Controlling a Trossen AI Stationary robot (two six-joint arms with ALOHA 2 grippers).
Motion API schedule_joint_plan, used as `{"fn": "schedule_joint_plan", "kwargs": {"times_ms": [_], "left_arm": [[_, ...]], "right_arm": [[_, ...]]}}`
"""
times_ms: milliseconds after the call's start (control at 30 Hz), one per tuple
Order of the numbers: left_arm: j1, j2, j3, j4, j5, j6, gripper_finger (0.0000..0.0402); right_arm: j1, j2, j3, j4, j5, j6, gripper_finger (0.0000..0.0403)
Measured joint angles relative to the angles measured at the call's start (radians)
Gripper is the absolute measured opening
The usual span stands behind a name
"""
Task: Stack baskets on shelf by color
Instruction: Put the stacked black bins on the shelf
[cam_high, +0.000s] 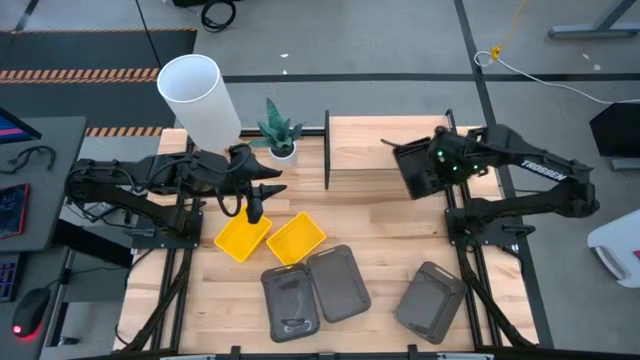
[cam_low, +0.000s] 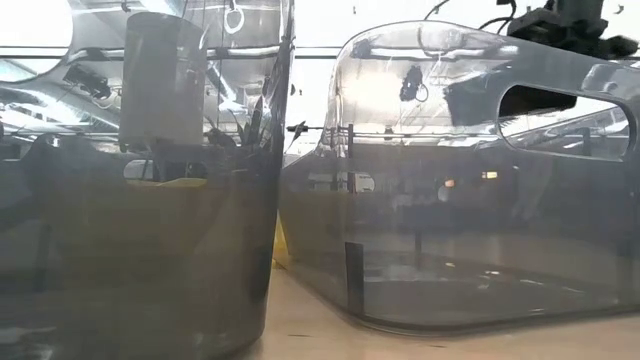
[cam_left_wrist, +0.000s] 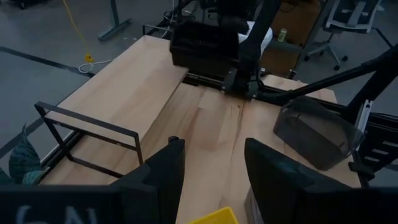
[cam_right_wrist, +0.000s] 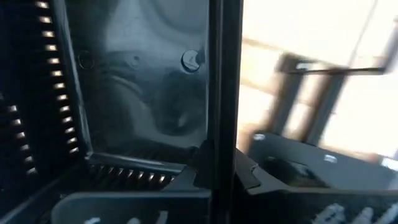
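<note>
Right gripper (cam_high: 432, 168), clamped on a black slotted-mesh plastic basket (cam_high: 418, 170), holds it over the light-wood shelf (cam_high: 370, 145)'s right end; it should descend level. Left gripper (cam_high: 255, 203), open, hovers above two yellow baskets (cam_high: 243, 237).

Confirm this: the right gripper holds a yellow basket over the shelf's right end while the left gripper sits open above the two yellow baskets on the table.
Not quite. The basket in the right gripper is black with slotted sides, not yellow; the high view and right wrist view show it. The rest stands: it is over the shelf's right end, and the left gripper is open above the two yellow baskets.
</note>
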Motion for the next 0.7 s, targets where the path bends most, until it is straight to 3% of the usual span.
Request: {"fn": "schedule_joint_plan", "kwargs": {"times_ms": [200, 700], "left_arm": [[0.000, 0.007, 0.000, 0.020, -0.014, 0.001, 0.0172], [0.000, 0.011, 0.000, 0.037, -0.014, 0.014, 0.0172]], "right_arm": [[-0.186, 0.017, 0.068, 0.004, 0.018, -0.084, 0.0009], [-0.679, 0.143, 0.067, 0.033, -0.100, -0.473, 0.0009]]}}
